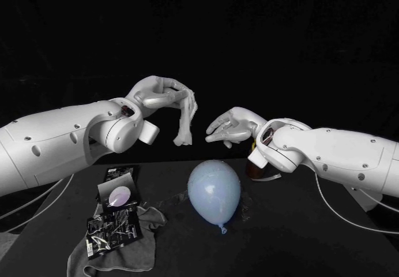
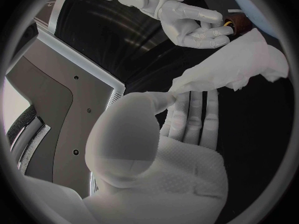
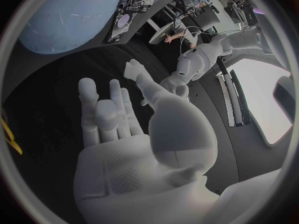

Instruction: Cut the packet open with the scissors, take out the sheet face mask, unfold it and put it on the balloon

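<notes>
My left hand (image 1: 158, 92) is raised above the table and pinches the white sheet mask (image 1: 187, 118), which hangs down crumpled from its fingers. The left wrist view shows the mask (image 2: 236, 64) held between thumb and fingertips (image 2: 187, 97). My right hand (image 1: 231, 126) hovers a little to the right of the mask's lower end, holding nothing, fingers apart and loosely curled. The pale blue balloon (image 1: 214, 193) lies on the table below both hands, knot toward the front. In the right wrist view the balloon (image 3: 69, 15) lies beyond my open right hand (image 3: 124, 129), with the mask (image 3: 140, 79) close by.
Dark packets (image 1: 116, 199) lie on a grey cloth (image 1: 116, 254) at the front left of the black table (image 1: 291, 231). A brown container (image 1: 256, 168) stands behind the balloon, partly hidden by my right arm.
</notes>
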You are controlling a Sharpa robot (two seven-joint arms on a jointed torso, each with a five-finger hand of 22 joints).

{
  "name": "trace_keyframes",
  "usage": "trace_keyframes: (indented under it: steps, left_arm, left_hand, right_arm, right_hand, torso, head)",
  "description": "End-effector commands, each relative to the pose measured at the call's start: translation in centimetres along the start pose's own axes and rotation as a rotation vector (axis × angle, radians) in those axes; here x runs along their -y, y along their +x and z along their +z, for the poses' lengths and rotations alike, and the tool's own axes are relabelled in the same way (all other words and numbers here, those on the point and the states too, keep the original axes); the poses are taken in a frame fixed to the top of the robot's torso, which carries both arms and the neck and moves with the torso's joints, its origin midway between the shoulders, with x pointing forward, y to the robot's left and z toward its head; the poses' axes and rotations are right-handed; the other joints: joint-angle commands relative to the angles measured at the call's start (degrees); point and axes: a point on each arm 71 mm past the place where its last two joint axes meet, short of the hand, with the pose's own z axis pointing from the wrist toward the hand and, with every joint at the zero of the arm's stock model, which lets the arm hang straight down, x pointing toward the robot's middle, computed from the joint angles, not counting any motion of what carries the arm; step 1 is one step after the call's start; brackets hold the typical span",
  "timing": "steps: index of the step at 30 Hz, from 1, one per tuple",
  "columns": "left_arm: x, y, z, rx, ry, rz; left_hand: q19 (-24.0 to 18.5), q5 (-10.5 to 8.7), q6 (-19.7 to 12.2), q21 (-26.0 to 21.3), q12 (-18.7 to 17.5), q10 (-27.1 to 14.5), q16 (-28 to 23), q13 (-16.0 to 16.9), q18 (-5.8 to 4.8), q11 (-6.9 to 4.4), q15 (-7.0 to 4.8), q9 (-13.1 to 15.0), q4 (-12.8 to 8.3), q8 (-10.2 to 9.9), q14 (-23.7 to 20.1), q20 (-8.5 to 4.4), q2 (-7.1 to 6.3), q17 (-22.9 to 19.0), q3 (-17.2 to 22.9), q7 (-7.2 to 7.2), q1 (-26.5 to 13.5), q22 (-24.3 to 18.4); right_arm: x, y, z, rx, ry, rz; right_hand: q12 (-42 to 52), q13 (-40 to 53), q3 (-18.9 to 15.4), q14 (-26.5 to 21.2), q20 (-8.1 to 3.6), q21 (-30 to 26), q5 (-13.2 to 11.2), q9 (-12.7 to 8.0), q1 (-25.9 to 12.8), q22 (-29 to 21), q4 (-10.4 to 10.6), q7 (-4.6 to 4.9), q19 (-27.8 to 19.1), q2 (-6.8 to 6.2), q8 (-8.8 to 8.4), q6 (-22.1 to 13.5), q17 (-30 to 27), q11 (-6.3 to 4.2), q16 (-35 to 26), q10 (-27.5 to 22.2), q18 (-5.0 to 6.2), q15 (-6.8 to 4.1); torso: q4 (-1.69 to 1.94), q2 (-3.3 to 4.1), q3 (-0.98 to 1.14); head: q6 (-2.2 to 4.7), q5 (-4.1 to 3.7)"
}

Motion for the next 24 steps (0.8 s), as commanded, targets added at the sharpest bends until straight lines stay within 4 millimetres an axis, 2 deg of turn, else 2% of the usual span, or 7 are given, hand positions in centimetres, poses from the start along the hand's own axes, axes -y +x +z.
trace_keyframes:
  steps: [1, 8, 9, 19, 21, 22, 24]
  left_arm:
    - [0.2, 0.4, 0.1, -0.039, -0.001, -0.015]
    - [0.4, 0.8, 0.2, -0.068, 0.002, -0.023]
    - [0.4, 0.7, 0.2, -0.069, 0.001, -0.024]
    - [0.3, 0.6, 0.1, -0.083, -0.014, -0.029]
    - [0.3, 0.7, 0.1, -0.090, -0.016, -0.025]
    - [0.3, 0.7, 0.1, -0.094, -0.017, -0.022]
    - [0.2, 0.7, 0.0, -0.100, -0.020, -0.016]
  left_hand:
    - [2.08, 0.13, -0.21, 1.15, 0.31, 0.13, 0.84, 0.38, 0.87, -0.20, -0.72, 9.55, -0.18, 0.72, 2.96, -0.55, 0.27, 0.67, -0.49, -0.26, -0.44, 0.51]
    - [10.02, 0.13, -0.29, 8.57, -1.14, -2.18, 6.33, 0.70, 0.80, -0.58, -2.77, 9.45, -0.53, 0.85, 11.99, -4.87, 0.90, 4.64, -2.48, -0.67, -0.36, 4.81]
    - [10.16, 0.19, -0.20, 11.93, -1.97, -2.04, 9.20, 0.67, 0.32, -0.46, -3.07, 9.32, -0.41, 0.81, 12.70, -6.35, 0.94, 7.11, -2.49, -0.92, -0.39, 7.41]
    - [11.57, 0.11, -0.33, 24.87, -4.06, -0.80, 20.97, 0.97, 0.62, -1.22, -4.22, 9.42, 0.31, 1.19, 17.31, -9.16, 0.31, 15.60, -1.33, -1.20, -0.71, 17.14]
    - [12.77, 0.04, -0.37, 27.67, -4.21, -0.23, 25.40, 1.19, 0.66, -1.49, -4.61, 9.55, 0.63, 1.35, 20.05, -9.77, 0.09, 19.23, -0.87, -1.38, -0.86, 18.98]
    - [13.26, 0.11, -0.37, 29.01, -4.30, 0.03, 28.99, 1.31, 0.67, -1.59, -4.80, 9.63, 0.76, 1.45, 22.48, -9.96, -0.05, 24.88, -0.63, -1.54, -0.89, 19.88]
    - [13.60, 0.10, -0.41, 30.01, -4.40, 0.19, 31.39, 1.42, 0.68, -1.76, -4.88, 9.70, 0.98, 1.51, 24.07, -10.11, -0.17, 28.59, -0.46, -1.56, -1.00, 20.54]
  right_arm:
    - [0.1, -0.1, 0.0, 0.038, -0.019, 0.048]
    - [0.4, 0.2, 0.0, 0.082, -0.040, 0.086]
    - [0.4, 0.4, 0.0, 0.087, -0.045, 0.092]
    - [0.5, 0.0, -0.3, 0.210, -0.089, 0.175]
    - [0.6, -0.3, -0.6, 0.236, -0.098, 0.195]
    - [0.6, -0.4, -0.7, 0.248, -0.102, 0.209]
    - [0.7, -0.6, -0.8, 0.259, -0.107, 0.237]
  right_hand:
    - [-0.07, -0.01, -0.53, -0.62, 0.11, -0.89, -0.25, -0.35, 0.79, 0.07, 0.21, 0.10, -0.59, 0.00, -0.74, -0.66, -0.67, 0.10, -0.24, -0.92, 0.72, 0.12]
    - [-0.08, -0.04, -1.42, -0.77, 0.46, -1.18, -0.26, -0.84, 1.78, -0.03, 0.81, 0.51, -0.68, 0.14, -1.66, -0.99, -0.78, 0.52, 0.04, -2.54, 0.78, 0.46]
    - [-0.07, -0.03, -1.64, -0.78, 0.52, -1.24, -0.26, -0.93, 1.85, -0.04, 0.94, 0.57, -0.69, 0.10, -1.83, -1.11, -0.79, 0.58, 0.11, -2.77, 0.78, 0.52]
    - [0.60, 0.13, -1.49, -0.19, 0.67, -0.06, -0.25, -1.31, 3.70, 0.31, 1.30, 0.57, 0.16, 1.39, -2.34, -0.65, 0.19, 0.50, 0.84, -2.32, 0.69, 0.51]
    - [0.70, 0.14, -1.47, 0.18, 0.66, 0.65, -0.25, -1.36, 3.81, 0.51, 1.39, 0.57, 0.60, 1.50, -2.37, -0.49, 0.76, 0.47, 1.11, -2.12, 0.59, 0.48]
    - [0.73, 0.14, -1.48, 0.26, 0.66, 0.76, -0.25, -1.37, 3.82, 0.55, 1.43, 0.58, 0.68, 1.51, -2.37, -0.43, 0.89, 0.47, 1.18, -2.07, 0.57, 0.47]
    - [0.75, 0.15, -1.48, 0.25, 0.65, 0.69, -0.25, -1.38, 3.84, 0.54, 1.48, 0.57, 0.65, 1.54, -2.37, -0.33, 0.81, 0.46, 1.20, -2.01, 0.59, 0.47]
  torso:
    - [-0.10, 0.05, -0.01]
    - [0.00, 0.04, 0.03]
    - [0.04, 0.03, 0.05]
    - [-0.05, 0.03, -0.02]
    - [-0.07, 0.03, 0.00]
    - [-0.05, 0.03, 0.02]
    - [-0.04, 0.00, 0.06]
  head:
    - [0.16, -0.31]
    - [0.09, -0.19]
    - [0.17, -0.16]
    - [0.37, -0.37]
    - [0.49, -0.35]
    - [0.49, -0.30]
    - [0.59, -0.27]
